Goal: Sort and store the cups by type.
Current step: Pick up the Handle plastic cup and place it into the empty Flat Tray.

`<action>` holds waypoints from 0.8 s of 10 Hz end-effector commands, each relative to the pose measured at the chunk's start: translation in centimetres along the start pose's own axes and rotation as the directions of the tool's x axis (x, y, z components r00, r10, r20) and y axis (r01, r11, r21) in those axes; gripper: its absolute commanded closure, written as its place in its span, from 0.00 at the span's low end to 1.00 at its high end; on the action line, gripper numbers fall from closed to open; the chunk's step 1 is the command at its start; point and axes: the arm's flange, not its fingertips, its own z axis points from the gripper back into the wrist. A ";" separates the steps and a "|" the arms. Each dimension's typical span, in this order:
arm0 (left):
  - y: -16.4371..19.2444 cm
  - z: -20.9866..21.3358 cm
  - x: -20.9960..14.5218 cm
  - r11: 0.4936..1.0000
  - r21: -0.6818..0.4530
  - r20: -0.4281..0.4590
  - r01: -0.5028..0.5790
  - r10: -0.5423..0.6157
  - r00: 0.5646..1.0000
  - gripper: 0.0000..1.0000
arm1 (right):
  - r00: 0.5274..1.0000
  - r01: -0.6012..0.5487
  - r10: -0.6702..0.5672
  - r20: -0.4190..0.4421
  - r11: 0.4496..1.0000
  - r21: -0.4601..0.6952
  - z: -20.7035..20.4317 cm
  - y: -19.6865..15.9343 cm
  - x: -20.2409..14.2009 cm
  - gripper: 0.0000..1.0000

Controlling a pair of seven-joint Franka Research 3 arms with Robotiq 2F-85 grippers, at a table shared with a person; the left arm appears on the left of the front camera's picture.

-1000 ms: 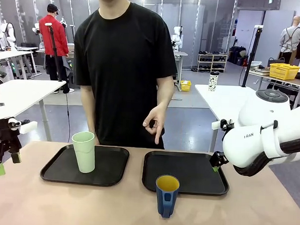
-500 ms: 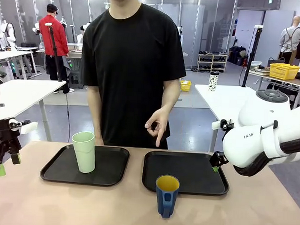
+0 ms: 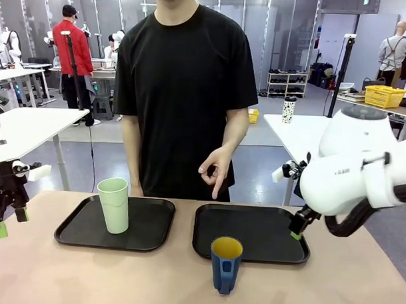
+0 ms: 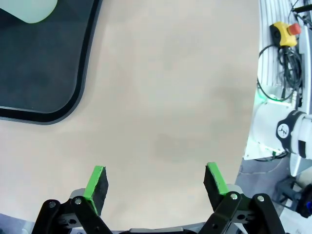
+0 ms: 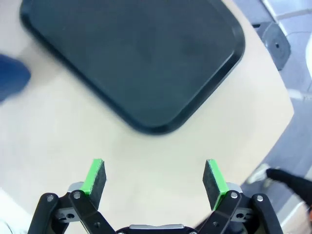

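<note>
Black trays (image 3: 150, 231) (image 3: 267, 235) two, cups (image 3: 114, 205) (image 3: 226, 265) two.

The left black tray (image 3: 150, 225) and right black tray (image 3: 261, 231) lie side by side along the surface's (image 3: 85, 276) far edge. A black-shirted person (image 3: 185, 91) stands beyond.

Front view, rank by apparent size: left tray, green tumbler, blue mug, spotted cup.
Left tray
green tumbler and blue mug: about alike, mug nearer the camera, so unranked
spotted cup: smallest, far off

The pale green tumbler (image 3: 113, 205) stood upright, mouth up, left of centre in the frame on a black tray (image 3: 73, 231). The dark blue mug (image 3: 226, 265), yellow inside, stood upright at lower centre, handle toward the camera.
</note>
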 end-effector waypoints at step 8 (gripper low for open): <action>0.0 0.1 -0.1 1.000 0.002 -0.003 0.008 -0.008 1.000 0.00 | 0.847 -0.532 0.529 0.063 0.840 0.102 8.1 2.8 -5.2 0.00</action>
